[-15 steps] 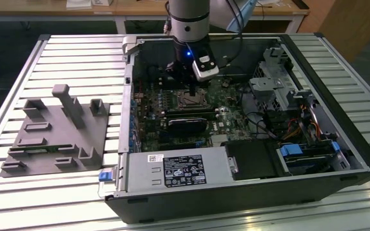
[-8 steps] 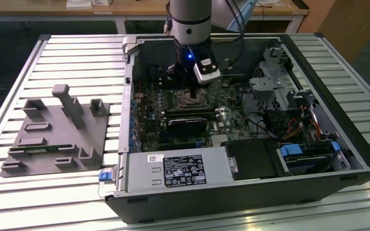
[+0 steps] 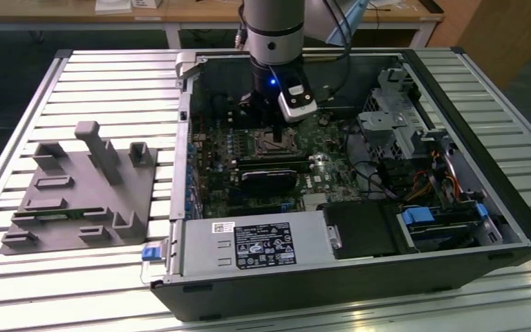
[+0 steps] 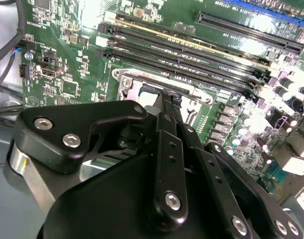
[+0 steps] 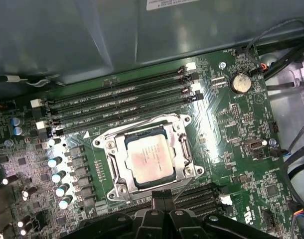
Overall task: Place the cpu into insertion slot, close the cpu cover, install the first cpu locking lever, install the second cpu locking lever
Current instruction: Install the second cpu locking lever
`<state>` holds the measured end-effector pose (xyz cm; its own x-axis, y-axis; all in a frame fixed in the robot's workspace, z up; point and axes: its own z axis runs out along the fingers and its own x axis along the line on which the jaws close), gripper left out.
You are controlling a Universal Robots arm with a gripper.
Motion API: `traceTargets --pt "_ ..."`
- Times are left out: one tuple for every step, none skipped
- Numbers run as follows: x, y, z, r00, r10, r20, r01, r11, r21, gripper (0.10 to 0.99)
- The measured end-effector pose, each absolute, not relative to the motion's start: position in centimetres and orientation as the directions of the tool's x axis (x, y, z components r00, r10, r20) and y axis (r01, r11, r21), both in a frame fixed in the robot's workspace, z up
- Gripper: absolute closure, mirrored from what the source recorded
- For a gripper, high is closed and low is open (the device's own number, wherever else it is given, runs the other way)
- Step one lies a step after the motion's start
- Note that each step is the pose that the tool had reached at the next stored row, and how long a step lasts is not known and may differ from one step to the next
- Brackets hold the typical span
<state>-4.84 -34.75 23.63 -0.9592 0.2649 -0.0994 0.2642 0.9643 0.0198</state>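
I am looking down into an open desktop computer case (image 3: 487, 228) lying on its side on a slatted metal table (image 3: 25, 104). My arm (image 3: 273, 31) reaches down from above into the case, over the green motherboard (image 5: 227, 129).

In the first wrist view the cpu (image 5: 150, 162) sits in the insertion slot (image 5: 120, 162), its dull silver-grey top facing up and lying flat. The cpu cover (image 5: 188, 155) is down around it, a silver frame whose square cut-out shows the chip. Four long black memory slots (image 5: 122, 107) run just beside the socket, and a round coin battery (image 5: 240, 82) lies well apart from it on the board.

The gripper (image 5: 163, 196) hangs at the socket's edge, on a side where memory slots run close by. Its black fingers (image 4: 168, 107) come together to a narrow tip in both wrist views, with no gap visible between them, so I read it as clenched. I cannot tell whether anything thin is caught at the tip, or whether it touches the frame.

In the exterior view, a grey plastic fixture (image 3: 77, 194) with upright posts rests on the table to the exterior view's left of the case. A black graphics card (image 3: 267, 181) lies across the board near the socket.
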Motion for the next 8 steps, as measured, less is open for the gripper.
traceTargets --pt "-4.8 -35.0 23.6 -0.959 0.265 -0.099 0.264 0.964 0.02 0.98" --pt "-4.8 -35.3 23.6 -0.959 0.265 -0.099 0.264 0.964 0.02 0.98" --pt "-4.8 -35.4 23.6 -0.959 0.265 -0.099 0.264 0.964 0.02 0.98" --pt "-4.8 -35.7 23.6 -0.959 0.265 -0.099 0.264 0.964 0.02 0.98" --pt "-4.8 -35.8 23.6 -0.959 0.265 -0.099 0.264 0.964 0.02 0.98" --pt "-4.8 -35.9 23.6 -0.959 0.265 -0.099 0.264 0.964 0.02 0.98" --pt "-4.9 -36.0 23.6 -0.959 0.265 -0.1 0.264 0.964 0.02 0.98" --pt "-4.9 -36.0 23.5 -0.959 0.265 -0.1 0.264 0.964 0.021 0.98"
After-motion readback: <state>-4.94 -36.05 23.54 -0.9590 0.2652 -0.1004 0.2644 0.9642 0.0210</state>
